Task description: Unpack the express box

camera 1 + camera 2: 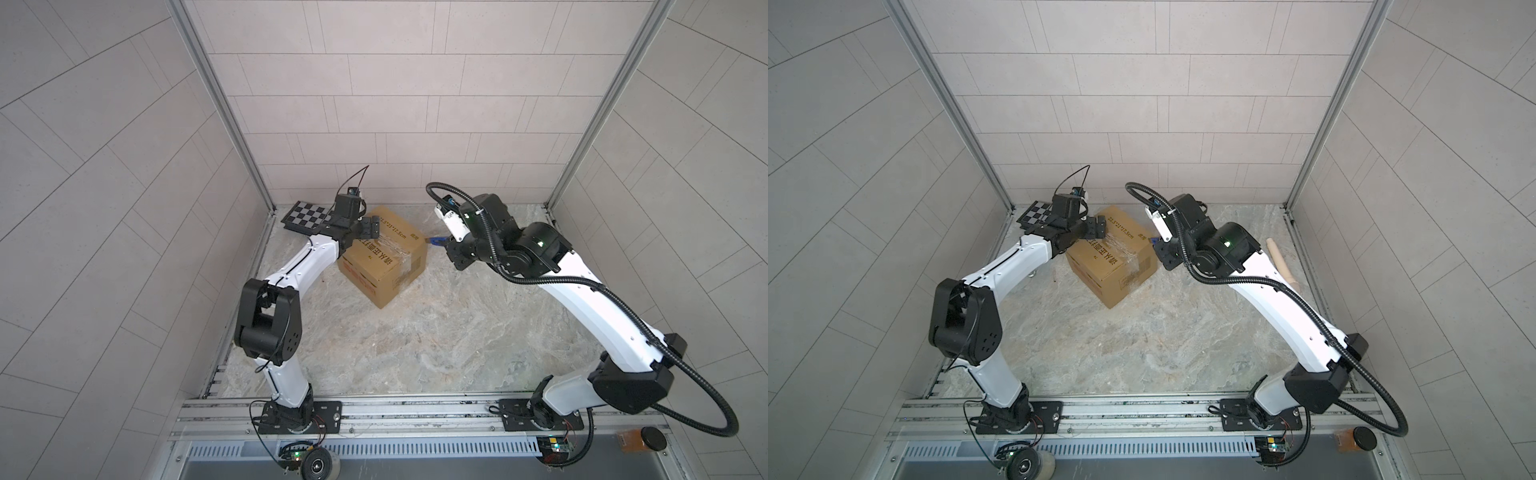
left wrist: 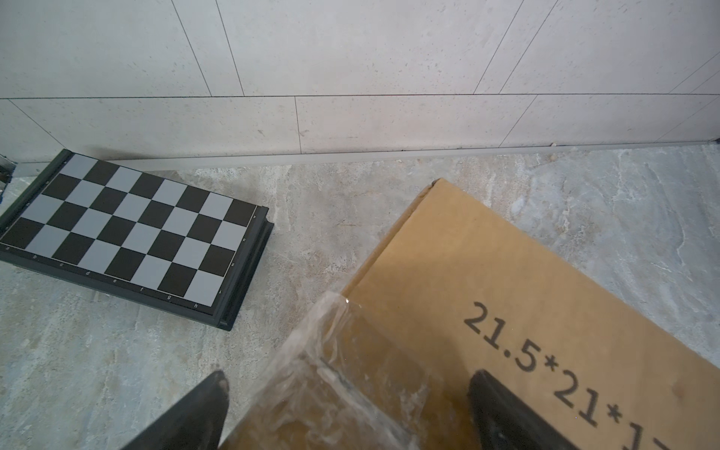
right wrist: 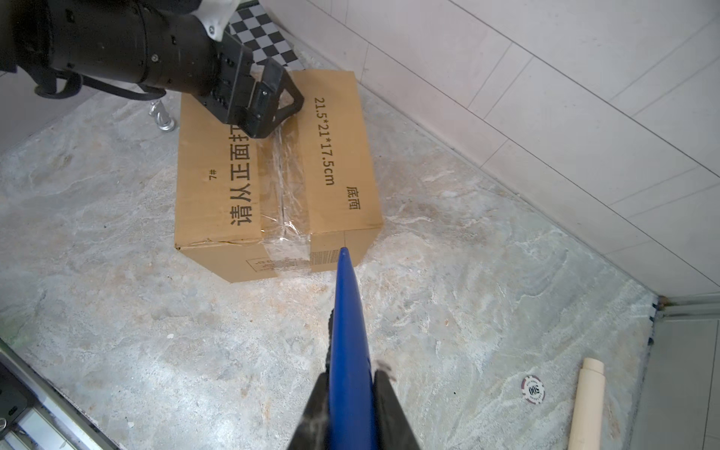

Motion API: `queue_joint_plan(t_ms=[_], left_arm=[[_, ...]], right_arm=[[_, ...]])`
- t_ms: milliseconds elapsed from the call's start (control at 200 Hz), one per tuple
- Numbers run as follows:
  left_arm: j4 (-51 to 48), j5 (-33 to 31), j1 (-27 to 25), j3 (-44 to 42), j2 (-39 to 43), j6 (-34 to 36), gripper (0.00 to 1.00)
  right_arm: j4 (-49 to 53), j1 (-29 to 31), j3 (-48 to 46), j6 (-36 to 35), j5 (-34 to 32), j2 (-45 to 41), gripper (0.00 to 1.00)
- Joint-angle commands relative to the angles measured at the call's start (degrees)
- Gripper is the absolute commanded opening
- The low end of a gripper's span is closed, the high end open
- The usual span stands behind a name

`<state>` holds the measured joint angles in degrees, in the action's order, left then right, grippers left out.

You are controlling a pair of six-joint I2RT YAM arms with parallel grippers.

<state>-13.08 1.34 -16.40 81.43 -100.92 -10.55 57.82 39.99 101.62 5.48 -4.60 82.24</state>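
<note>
Box (image 1: 368, 274) location: far half of the desk (image 1: 415, 353), about midway between its left and right edges, one corner turned toward the near edge. Flaps are closed. Clear tape (image 3: 286, 183) runs along the top seam and down the side.

Right gripper (image 3: 351, 380) is clamped on a blue tapered tool (image 3: 346, 311), point forward. The point is aimed at the box side facing the right arm, just beside the tape end. Judged purpose: to slit the tape so the flaps can be lifted.

Left gripper (image 2: 348, 380) is spread wide over the far end of the seam, one finger above the top face, the other past the box edge. Judged purpose: to steady the box against the tool's push.

Board (image 2: 128, 230), chequered, lies flat in the far left corner, apart from the box and outside the job.

Not determinable:
- whether the tool point touches the cardboard;
- whether the left fingers press on the box or hover;
- box contents.

The roller (image 3: 586, 405) near the right edge, cut off in the right wrist view, shows whole in the top right view. The chip (image 3: 532, 388) beside it shows in neither top view.
</note>
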Motion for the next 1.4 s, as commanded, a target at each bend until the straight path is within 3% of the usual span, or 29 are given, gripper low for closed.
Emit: queue_joint_plan(t_ms=[0,280,551,906,1131,1397], left_arm=[[-7.19,7.21,-0.46,-0.25,-0.54,-2.77,0.99],[-7.1,9.99,2.95,2.95,4.5,-3.73,1.0],[-6.49,12.82,6.9,3.75,0.11,-4.33,1.0],[0.6,19.9,6.65,-7.71,5.11,-9.61,1.0],[6.52,24.49,3.0,-19.37,12.8,-14.49,1.0],[10.06,24.01,-7.76,-28.11,20.32,-21.67,1.0]], right_arm=[[-1.43,-1.1,-5.14,2.45,-0.92,-1.63,0.0],[-8.56,-3.88,-15.07,5.33,0.12,-3.09,0.0],[-13.19,-5.92,-16.15,4.88,1.84,-0.17,0.0],[-17.93,-10.5,-12.49,3.41,6.22,6.09,0.0],[-19.06,-13.83,-7.89,1.95,8.87,11.3,0.0],[-18.2,-16.99,0.75,1.36,8.64,17.79,0.0]])
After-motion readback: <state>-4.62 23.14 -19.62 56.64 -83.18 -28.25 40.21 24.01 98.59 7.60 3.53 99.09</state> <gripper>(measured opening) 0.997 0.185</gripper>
